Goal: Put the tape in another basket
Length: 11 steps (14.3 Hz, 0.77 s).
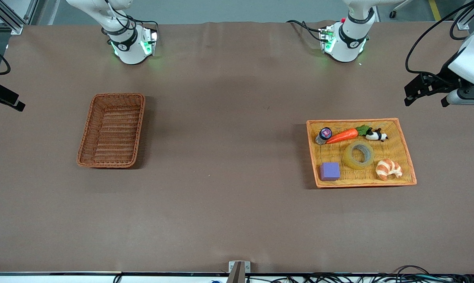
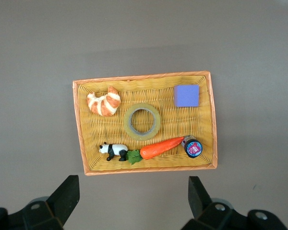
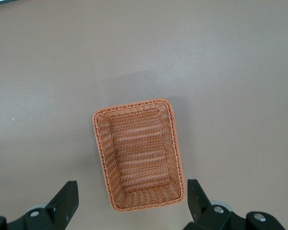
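Yellowish tape (image 1: 359, 155), one; baskets (image 1: 112, 130), two.

Small jar's (image 1: 323, 135) label is too small to read; both wrist views crop each gripper's fingers (image 2: 67, 196) at the edge.

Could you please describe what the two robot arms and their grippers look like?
Both arms are glossy white with black joint bands, green lights glowing at their bases and black cables trailing. The left gripper and right gripper have matte black, wedge-shaped fingers on black housings with silver screws.
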Each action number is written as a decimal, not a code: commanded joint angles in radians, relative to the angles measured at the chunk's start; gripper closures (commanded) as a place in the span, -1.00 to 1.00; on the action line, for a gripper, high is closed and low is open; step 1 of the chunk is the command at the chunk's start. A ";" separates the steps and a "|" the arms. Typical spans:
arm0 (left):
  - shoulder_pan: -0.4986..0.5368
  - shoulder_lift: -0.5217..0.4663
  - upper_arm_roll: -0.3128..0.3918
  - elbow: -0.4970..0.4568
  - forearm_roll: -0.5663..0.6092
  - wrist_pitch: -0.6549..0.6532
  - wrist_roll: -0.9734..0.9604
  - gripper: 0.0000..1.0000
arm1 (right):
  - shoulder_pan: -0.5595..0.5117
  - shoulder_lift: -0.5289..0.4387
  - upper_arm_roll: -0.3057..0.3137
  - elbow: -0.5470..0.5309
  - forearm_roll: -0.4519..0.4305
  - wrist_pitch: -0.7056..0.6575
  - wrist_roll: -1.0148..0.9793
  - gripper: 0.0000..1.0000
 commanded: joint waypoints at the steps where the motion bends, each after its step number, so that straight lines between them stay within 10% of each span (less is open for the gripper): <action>1: -0.002 0.081 -0.001 0.082 0.061 -0.011 -0.002 -1.00 | -0.022 0.001 0.017 -0.003 -0.002 0.007 -0.008 -1.00; 11: 0.082 0.258 -0.003 -0.260 0.080 0.472 -0.103 -1.00 | -0.024 0.001 0.017 -0.003 -0.002 0.007 -0.008 -1.00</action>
